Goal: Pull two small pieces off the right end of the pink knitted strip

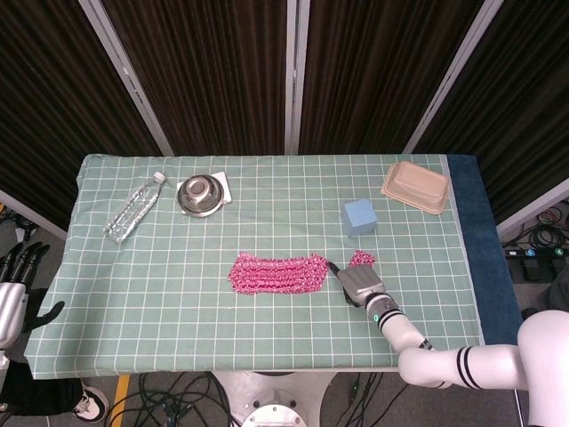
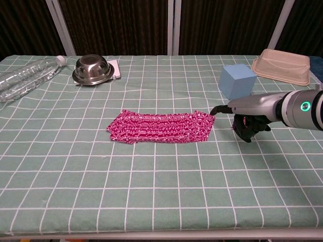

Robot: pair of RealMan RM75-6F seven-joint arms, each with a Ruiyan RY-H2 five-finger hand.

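Note:
The pink knitted strip (image 1: 277,273) (image 2: 160,127) lies flat in the middle of the green checked cloth. One small pink piece (image 1: 361,259) lies apart, just right of the strip, partly covered by my right hand (image 1: 357,285) (image 2: 248,115). That hand hovers low between the piece and the strip. One finger stretches out left, its tip at the strip's right end; the others curl under the palm. Nothing is held in it. My left hand (image 1: 11,298) hangs off the table's left edge with fingers apart and empty.
A blue cube (image 1: 359,216) (image 2: 237,80) stands just behind my right hand. A beige container (image 1: 415,187) (image 2: 281,65) sits at the back right. A steel bowl (image 1: 200,194) (image 2: 92,69) and a lying plastic bottle (image 1: 133,206) (image 2: 28,76) are at the back left.

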